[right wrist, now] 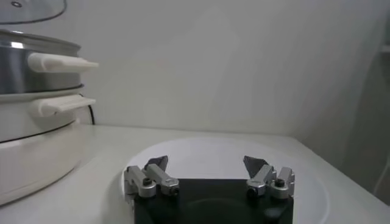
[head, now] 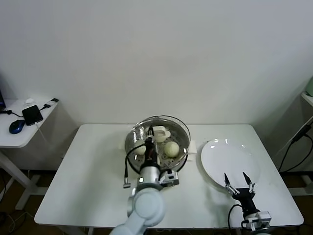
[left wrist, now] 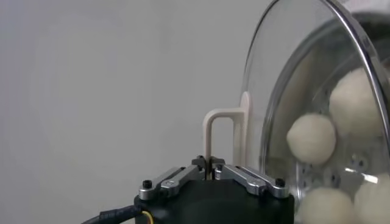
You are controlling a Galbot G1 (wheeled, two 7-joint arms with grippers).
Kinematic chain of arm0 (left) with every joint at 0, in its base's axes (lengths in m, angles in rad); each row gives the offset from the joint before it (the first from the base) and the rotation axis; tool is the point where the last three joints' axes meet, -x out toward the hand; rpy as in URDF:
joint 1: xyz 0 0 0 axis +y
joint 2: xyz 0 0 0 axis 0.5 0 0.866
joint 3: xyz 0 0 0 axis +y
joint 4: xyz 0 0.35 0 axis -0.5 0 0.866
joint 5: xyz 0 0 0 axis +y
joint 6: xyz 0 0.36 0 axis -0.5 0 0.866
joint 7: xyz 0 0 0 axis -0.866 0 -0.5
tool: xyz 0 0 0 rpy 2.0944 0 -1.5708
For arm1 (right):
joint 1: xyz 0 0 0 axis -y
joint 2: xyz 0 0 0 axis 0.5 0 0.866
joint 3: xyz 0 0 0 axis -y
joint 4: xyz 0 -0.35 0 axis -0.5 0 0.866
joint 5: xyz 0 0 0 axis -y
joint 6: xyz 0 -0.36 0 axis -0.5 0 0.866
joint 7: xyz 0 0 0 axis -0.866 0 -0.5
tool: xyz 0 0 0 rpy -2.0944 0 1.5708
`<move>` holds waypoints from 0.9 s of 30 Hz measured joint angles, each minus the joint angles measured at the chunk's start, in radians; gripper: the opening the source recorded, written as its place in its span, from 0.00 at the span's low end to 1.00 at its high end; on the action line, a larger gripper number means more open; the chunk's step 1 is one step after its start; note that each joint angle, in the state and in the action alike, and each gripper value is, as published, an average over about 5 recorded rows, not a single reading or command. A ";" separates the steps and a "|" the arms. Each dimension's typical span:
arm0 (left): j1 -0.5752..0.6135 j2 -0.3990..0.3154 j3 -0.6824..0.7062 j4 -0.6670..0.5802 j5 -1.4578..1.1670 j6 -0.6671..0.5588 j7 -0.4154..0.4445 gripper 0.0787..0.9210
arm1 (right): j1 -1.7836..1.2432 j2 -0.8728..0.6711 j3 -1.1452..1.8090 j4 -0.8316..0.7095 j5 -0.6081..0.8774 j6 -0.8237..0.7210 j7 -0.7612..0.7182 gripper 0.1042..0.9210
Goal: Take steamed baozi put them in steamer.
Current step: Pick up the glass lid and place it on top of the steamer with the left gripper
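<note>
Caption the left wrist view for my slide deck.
Left gripper shut on the glass lid's handle, lid held over baozi in the steamer.

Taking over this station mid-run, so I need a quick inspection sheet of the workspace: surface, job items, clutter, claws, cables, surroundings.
Surface: white table, dry and level as far as seen.
Job items: steamer at the table's middle back; buns lie inside on the holed tray; four show in the left wrist view.
Clutter: white plate with nothing on it, right of the steamer.
Claws: left claw shut on the handle of the glass lid, held over the steamer. Right claw open, low over the plate's near edge.
Cables: black cable along the left arm.
Surroundings: plain white wall; side desk with phone and mouse.
</note>
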 measured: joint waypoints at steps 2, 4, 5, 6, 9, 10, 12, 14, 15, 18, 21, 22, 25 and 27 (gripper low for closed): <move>-0.006 -0.017 0.010 0.019 0.015 0.004 0.000 0.06 | -0.001 0.001 0.001 -0.003 0.002 0.006 0.002 0.88; -0.011 -0.029 0.016 0.039 0.029 0.005 -0.003 0.06 | -0.003 0.003 0.002 -0.005 0.003 0.012 0.005 0.88; -0.014 -0.034 0.018 0.049 0.036 0.005 -0.005 0.06 | -0.004 0.005 0.002 -0.005 0.003 0.015 0.006 0.88; -0.016 -0.037 0.020 0.058 0.042 0.004 -0.008 0.06 | -0.005 0.006 0.003 -0.006 0.003 0.018 0.008 0.88; -0.020 -0.042 0.022 0.085 0.055 0.002 -0.017 0.06 | -0.007 0.009 0.006 -0.006 0.003 0.027 0.014 0.88; -0.021 -0.042 0.021 0.093 0.059 0.001 -0.019 0.06 | -0.007 0.010 0.007 -0.006 0.002 0.030 0.015 0.88; -0.022 -0.042 0.019 0.109 0.067 -0.002 -0.026 0.06 | -0.007 0.012 0.008 -0.007 0.002 0.035 0.018 0.88; -0.022 -0.040 0.015 0.123 0.074 -0.006 -0.033 0.06 | -0.006 0.012 0.009 -0.009 0.001 0.040 0.021 0.88; -0.023 -0.038 0.012 0.130 0.076 -0.008 -0.036 0.06 | -0.006 0.012 0.009 -0.009 0.000 0.042 0.022 0.88; -0.024 -0.033 0.003 0.146 0.084 -0.012 -0.045 0.06 | -0.004 0.013 0.010 -0.011 -0.003 0.049 0.024 0.88; -0.026 -0.027 -0.004 0.158 0.091 -0.015 -0.052 0.06 | -0.005 0.016 0.011 -0.013 -0.006 0.054 0.025 0.88; -0.026 -0.026 -0.006 0.161 0.092 -0.017 -0.054 0.06 | -0.005 0.016 0.011 -0.013 -0.007 0.056 0.026 0.88; -0.025 -0.023 -0.010 0.169 0.095 -0.021 -0.058 0.06 | -0.007 0.019 0.011 -0.014 -0.011 0.062 0.026 0.88; -0.024 -0.022 -0.011 0.173 0.096 -0.024 -0.060 0.06 | -0.008 0.021 0.011 -0.015 -0.013 0.066 0.025 0.88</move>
